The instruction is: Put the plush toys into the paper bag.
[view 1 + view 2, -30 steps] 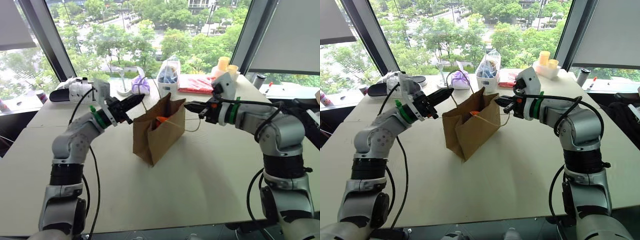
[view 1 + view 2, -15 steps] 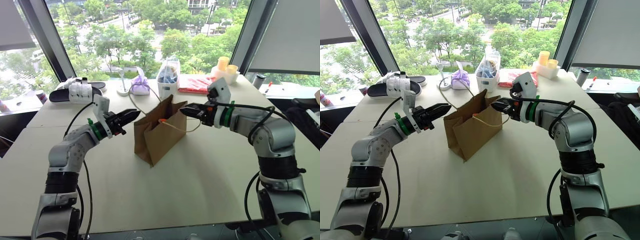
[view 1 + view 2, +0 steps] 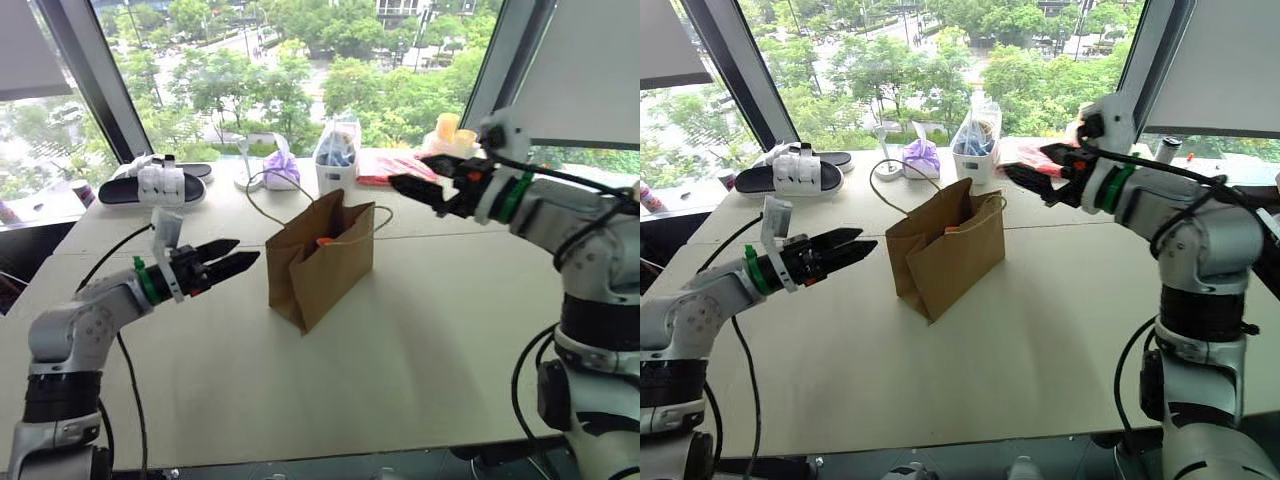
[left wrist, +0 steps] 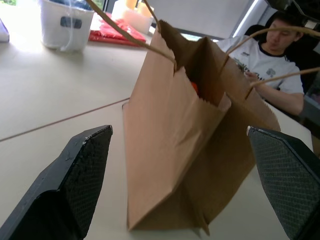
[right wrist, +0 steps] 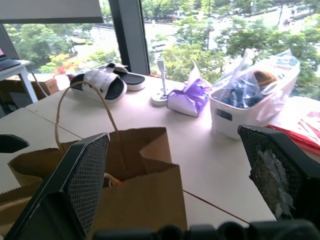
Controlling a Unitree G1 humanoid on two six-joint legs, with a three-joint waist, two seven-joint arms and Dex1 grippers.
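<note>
In the middle of the table (image 3: pixel 420 340) stands the paper bag (image 3: pixel 320 260), an orange plush toy (image 3: pixel 323 241) inside, with the left gripper (image 3: pixel 232 258) and right gripper (image 3: pixel 412 185) on either side, jaws wide apart and empty.

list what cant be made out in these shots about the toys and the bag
- Green plush toy: no green to be seen; the paper bag walls hide the inside in both eye views.
- Orange plush toy: just a sliver at the bag's mouth; face marks hidden.
- Left wrist view: bag's interior in shadow, orange patch only.
</note>
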